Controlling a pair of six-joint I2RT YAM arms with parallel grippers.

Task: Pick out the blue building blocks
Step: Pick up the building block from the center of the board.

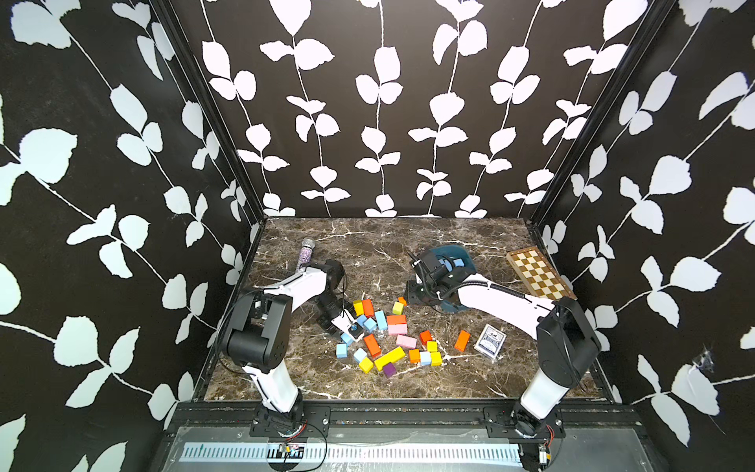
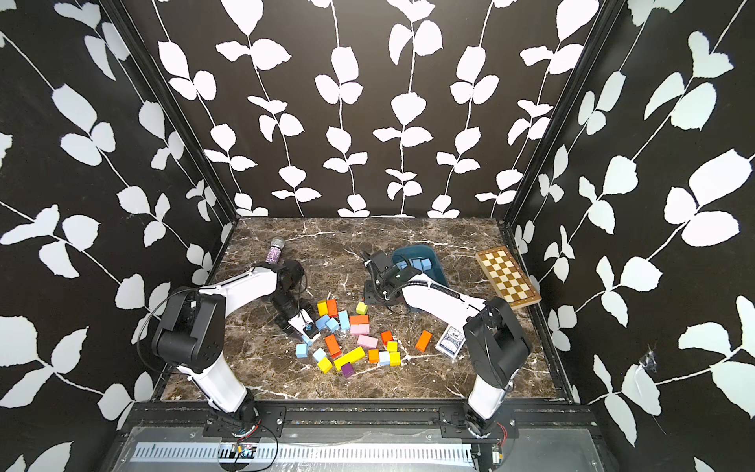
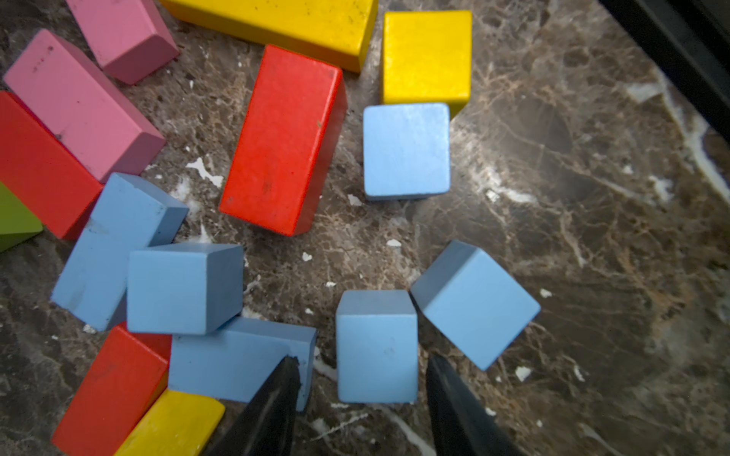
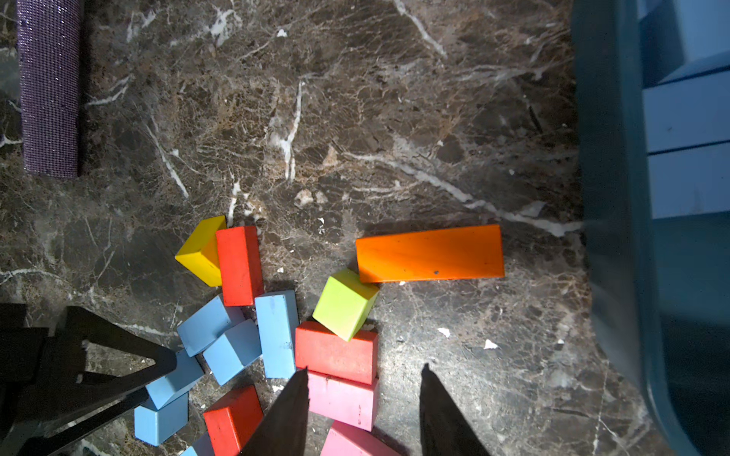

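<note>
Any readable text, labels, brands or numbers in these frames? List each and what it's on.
No text can be read in any view.
card box: blue-and-white print, too small and blurred to read.
chessboard: plain squares, no letters or numbers visible.
Nothing else shows lettering.

the heap of building blocks (image 1: 384,339) lies mid-bench (image 1: 367,245), toward the front. behind it and to the right sits the tray (image 2: 439,271), with a few blocks (image 2: 425,263) in it. the microphone (image 1: 306,251) lies back left, the chessboard (image 1: 539,274) back right. the card deck (image 1: 490,341) lies right of the heap.
</note>
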